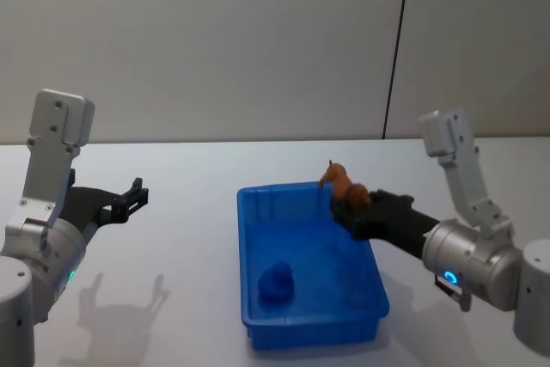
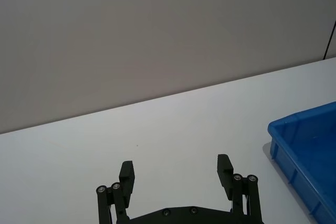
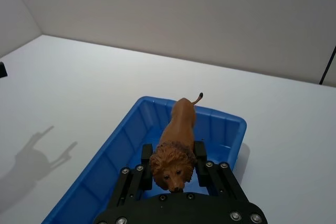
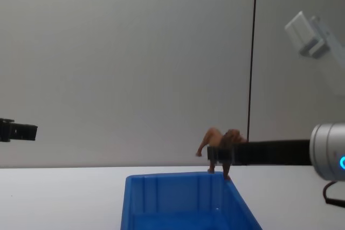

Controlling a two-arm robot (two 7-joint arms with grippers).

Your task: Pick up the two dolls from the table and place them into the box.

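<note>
The right gripper (image 1: 348, 204) hangs over the far right corner of the box (image 1: 243, 255), its fingers (image 3: 147, 156) closed on the brown lion doll (image 1: 337, 180); in the right wrist view they clamp the doll (image 3: 181, 124) just behind its mane, head toward the camera and tail pointing away over the blue bin (image 3: 105, 166); the doll's legs are hidden there; from the chest it (image 4: 221, 139) sits just above the box rim (image 4: 178, 177), one leg near the rim, though whether it touches cannot be told; a small rounded shape (image 1: 277, 281) lies on the box floor, as blue as the bin and too indistinct to say whether it is the other doll; the left gripper (image 2: 176, 166) hovers above the bare desk (image 1: 189, 238) well to the left of the box, fingers (image 2: 127, 174) spread wide and holding nothing.
</note>
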